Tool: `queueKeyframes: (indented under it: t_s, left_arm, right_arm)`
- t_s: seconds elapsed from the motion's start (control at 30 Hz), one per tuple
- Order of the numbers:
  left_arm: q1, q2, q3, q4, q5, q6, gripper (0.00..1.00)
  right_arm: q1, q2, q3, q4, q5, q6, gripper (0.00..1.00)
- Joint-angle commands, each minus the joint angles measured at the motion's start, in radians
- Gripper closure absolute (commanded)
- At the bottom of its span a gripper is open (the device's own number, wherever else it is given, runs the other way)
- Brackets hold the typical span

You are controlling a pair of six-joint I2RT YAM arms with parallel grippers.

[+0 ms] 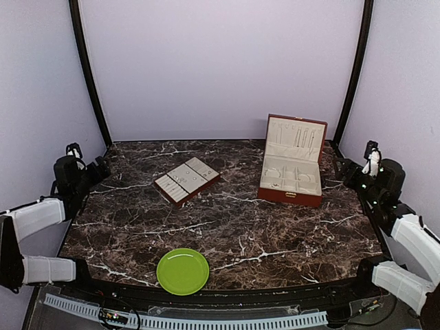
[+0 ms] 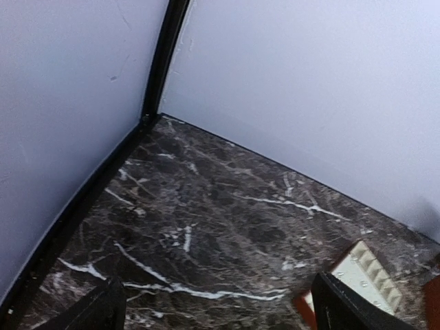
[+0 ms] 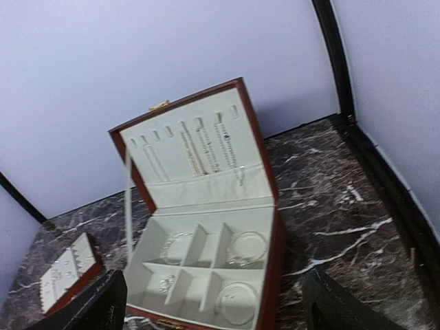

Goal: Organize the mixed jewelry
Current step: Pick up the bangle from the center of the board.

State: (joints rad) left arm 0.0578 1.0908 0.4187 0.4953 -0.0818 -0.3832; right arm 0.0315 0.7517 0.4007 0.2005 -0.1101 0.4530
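Observation:
The mixed jewelry shows as thin silvery chains point(image 3: 201, 150) hung in the lid of the open reddish-brown box point(image 1: 292, 163) and silvery rings point(image 3: 246, 247) in its cream compartments. Tiny silvery bits point(image 1: 181, 180) also lie on the cream-lined flat tray point(image 1: 187, 180) at mid-table. My left gripper point(image 1: 102, 167) hovers at the far left edge, open and holding nothing; its fingers point(image 2: 103, 311) frame bare marble, with the tray corner point(image 2: 364, 271) beside the right finger. Just right of the box, my right gripper point(image 1: 346, 173) is open and empty, looking at the box point(image 3: 271, 275) between its fingers point(image 3: 338, 308).
A green plate point(image 1: 183, 271) with nothing on it sits near the front edge, between the arm bases. The dark marble table point(image 1: 240, 234) is enclosed by pale walls with black corner posts point(image 1: 88, 72) at the back left and right.

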Motion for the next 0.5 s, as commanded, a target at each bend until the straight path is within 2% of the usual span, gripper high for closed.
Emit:
queueKeyframes:
  t_s: [0.0, 0.1, 0.17, 0.3, 0.4, 0.47]
  left_arm:
    - [-0.003, -0.1, 0.115, -0.282, 0.251, -0.264, 0.04]
    - [-0.003, -0.182, 0.143, -0.345, 0.361, -0.312, 0.04]
    - [-0.002, -0.23, 0.192, -0.45, 0.38, -0.272, 0.03]
    - [-0.003, -0.253, 0.372, -0.697, 0.431, -0.091, 0.03]
    - [-0.026, -0.236, 0.455, -0.77, 0.46, 0.025, 0.08]
    - [-0.1, -0.209, 0.511, -0.807, 0.42, 0.102, 0.09]
  right_arm:
    - [0.045, -0.023, 0.013, -0.17, -0.226, 0.129, 0.16]
    - [0.11, 0.014, 0.024, -0.266, -0.211, 0.129, 0.23]
    - [0.174, 0.031, 0.031, -0.335, -0.141, 0.127, 0.26]
    - [0.308, 0.043, 0.032, -0.432, -0.021, 0.139, 0.32]
    - [0.387, 0.058, 0.018, -0.471, 0.013, 0.171, 0.4]
    - [0.449, 0.063, 0.008, -0.484, 0.033, 0.192, 0.44]
